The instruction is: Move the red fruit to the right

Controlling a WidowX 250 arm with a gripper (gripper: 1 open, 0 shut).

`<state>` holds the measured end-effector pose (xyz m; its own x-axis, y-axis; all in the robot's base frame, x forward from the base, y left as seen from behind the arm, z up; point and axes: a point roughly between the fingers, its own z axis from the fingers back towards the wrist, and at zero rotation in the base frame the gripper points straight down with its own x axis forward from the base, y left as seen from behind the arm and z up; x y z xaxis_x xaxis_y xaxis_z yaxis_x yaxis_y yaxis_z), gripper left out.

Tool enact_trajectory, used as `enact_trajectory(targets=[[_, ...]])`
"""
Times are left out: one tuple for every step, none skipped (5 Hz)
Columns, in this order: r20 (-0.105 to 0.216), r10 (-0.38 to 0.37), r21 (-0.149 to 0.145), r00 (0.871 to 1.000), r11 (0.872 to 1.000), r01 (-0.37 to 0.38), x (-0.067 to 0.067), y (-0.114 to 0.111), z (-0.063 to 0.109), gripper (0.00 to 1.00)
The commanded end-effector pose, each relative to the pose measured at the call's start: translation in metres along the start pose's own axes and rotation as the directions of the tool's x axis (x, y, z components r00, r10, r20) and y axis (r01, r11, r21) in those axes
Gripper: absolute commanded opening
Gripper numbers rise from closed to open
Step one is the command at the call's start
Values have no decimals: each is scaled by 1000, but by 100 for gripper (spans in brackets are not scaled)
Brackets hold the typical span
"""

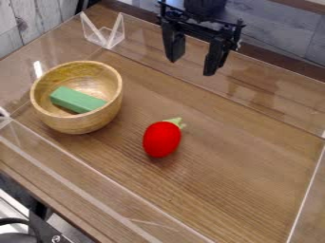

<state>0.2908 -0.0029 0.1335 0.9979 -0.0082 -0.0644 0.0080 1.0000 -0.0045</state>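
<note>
The red fruit (162, 139) is a small glossy strawberry shape lying on the wooden table, a bit left of centre, with its green tip pointing up and right. My gripper (193, 54) hangs at the top of the view, well above and behind the fruit. Its two dark fingers (216, 56) point downward, stand apart, and hold nothing.
A wooden bowl (106, 81) sits at the left with a green rectangular block (76, 100) inside. Clear acrylic walls (101, 31) fence the table. Bare wood stretches to the right of the fruit as far as the right wall (311, 180).
</note>
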Motion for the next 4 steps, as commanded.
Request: enact_trajectory(targets=[[32, -2, 6, 999, 1000, 2, 12, 4, -1, 100], [82, 19, 13, 996, 1000, -20, 33, 15, -5, 100], [117, 48, 10, 992, 999, -50, 50, 27, -5, 100], [161, 81, 8, 984, 996, -83, 63, 42, -2, 100]])
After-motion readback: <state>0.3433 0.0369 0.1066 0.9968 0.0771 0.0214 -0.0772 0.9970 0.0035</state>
